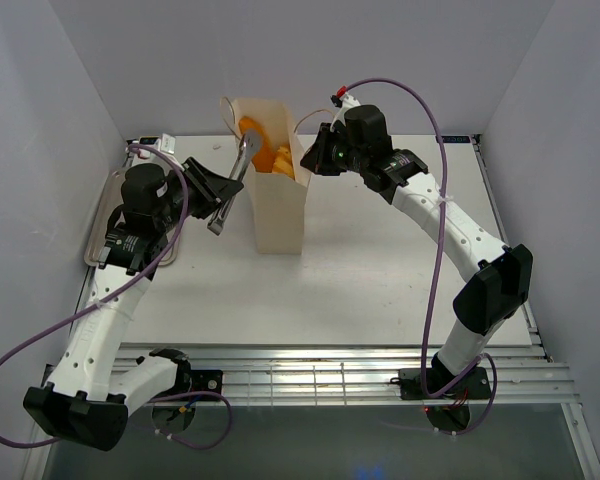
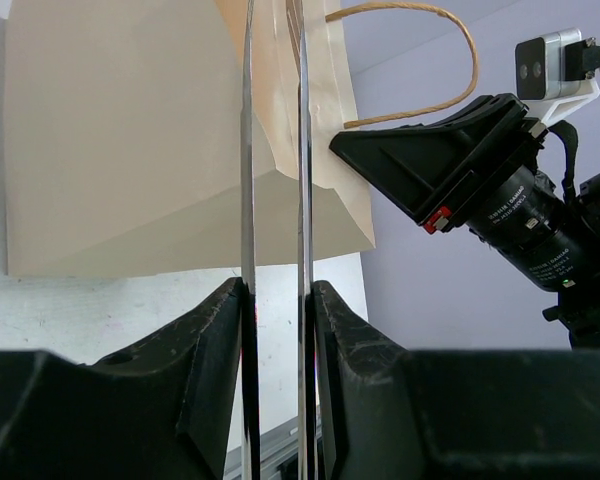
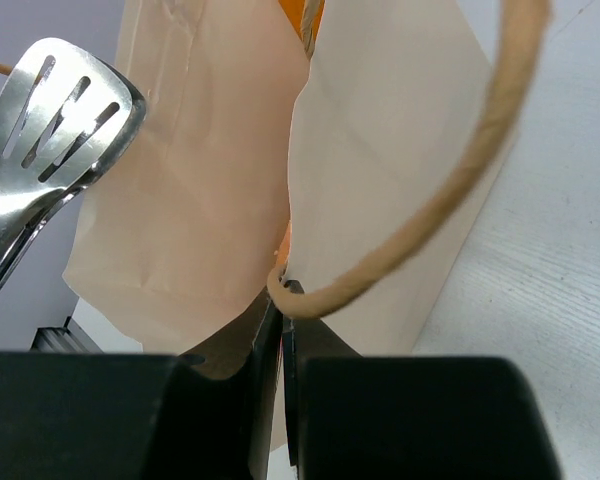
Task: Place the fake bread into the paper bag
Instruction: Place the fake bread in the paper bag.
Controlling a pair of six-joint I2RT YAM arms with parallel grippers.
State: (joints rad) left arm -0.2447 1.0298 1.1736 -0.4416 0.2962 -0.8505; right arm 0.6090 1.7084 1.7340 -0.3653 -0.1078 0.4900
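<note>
The glossy orange toy breads [image 1: 270, 155] lie inside the tall tan kraft-paper bag [image 1: 278, 215], which stands upright at the upper centre of the top view, its mouth open and orange showing over the rim. The right gripper [image 1: 312, 160] pinches the bag's right rim, jaws closed on the paper (a cord handle loops just beside them). The left gripper [image 1: 220, 200] clamps slotted silver metal tongs [image 1: 243, 160] — their tips hang over the bag's mouth. A flat silver tray [image 1: 93, 235] sits at the left edge.
</note>
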